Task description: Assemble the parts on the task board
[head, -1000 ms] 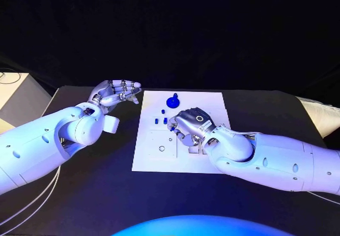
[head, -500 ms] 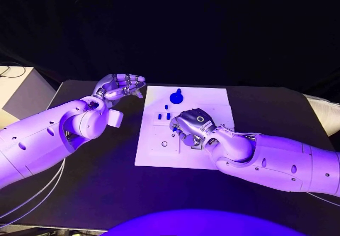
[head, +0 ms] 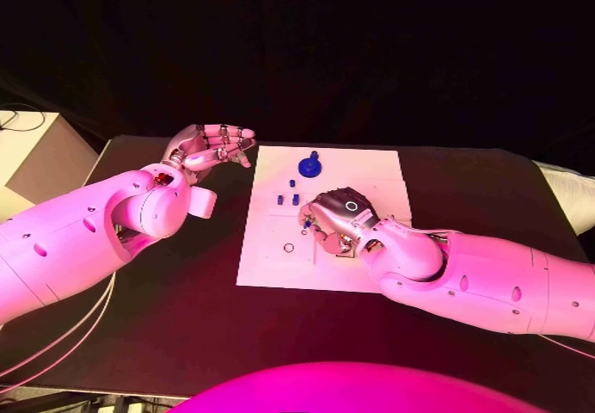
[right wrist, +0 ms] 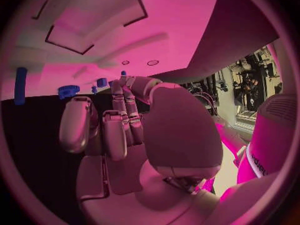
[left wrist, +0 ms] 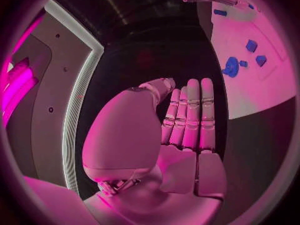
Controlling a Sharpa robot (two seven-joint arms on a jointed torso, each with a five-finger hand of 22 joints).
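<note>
- White and flat, the task board [head: 372, 176] lay in the middle of the black counter [head: 186, 310], with my two arms coming in from either side.
- My right hand [head: 333, 220] rested low over the middle of the board, fingers curled down toward its surface; something was pinched in them.
- Between that hand's thumb and fingertip I held a small blue part [head: 306, 223].
- My left hand [head: 208, 146] was raised off the board's far left corner, fingers straight and close together, holding nothing.
- The round blue part [head: 309, 166] stood near the board's far edge, apart from both hands.
- Two small blue pieces [head: 285, 199] stood side by side between that round part and my right hand.
- A dark ring [head: 288, 248] marked the board nearer to me, to the left of my right hand.
</note>
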